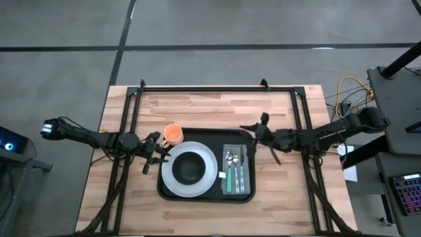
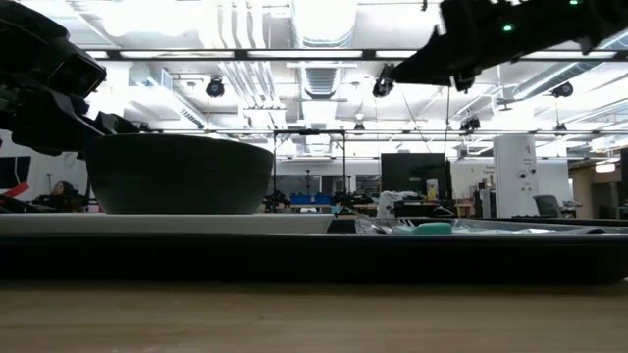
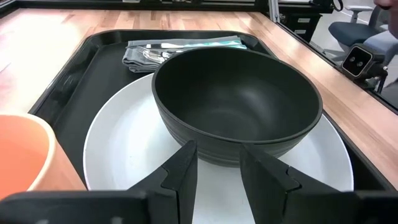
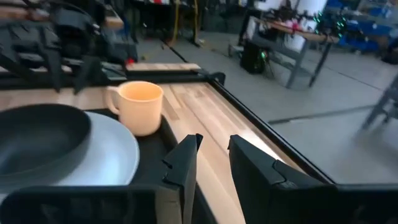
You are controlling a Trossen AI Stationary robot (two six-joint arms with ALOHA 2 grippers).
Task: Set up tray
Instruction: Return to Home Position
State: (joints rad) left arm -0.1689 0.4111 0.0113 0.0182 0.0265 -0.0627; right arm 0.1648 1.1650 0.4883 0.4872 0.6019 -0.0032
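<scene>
The black tray (image 1: 205, 195) lies mid-table. On it a white plate (image 1: 205, 179) carries a dark bowl (image 1: 189, 168). A grey folded cloth (image 1: 235, 187) with teal-handled cutlery (image 1: 235, 172) lies on the tray's right part. An orange cup (image 1: 173, 134) stands at the tray's far left corner. My left gripper (image 1: 160, 155) is open and empty at the tray's left rim, its fingers (image 3: 186, 171) just above the plate, pointing at the bowl (image 3: 236, 99). My right gripper (image 1: 252, 131) is open and empty, raised above the tray's far right corner.
A black metal frame (image 1: 217, 89) runs along the table's far edge and down both sides. Bare wood lies in front of the tray (image 1: 204, 217) and behind it. A cabinet with cables (image 1: 395, 99) stands off the table's right side.
</scene>
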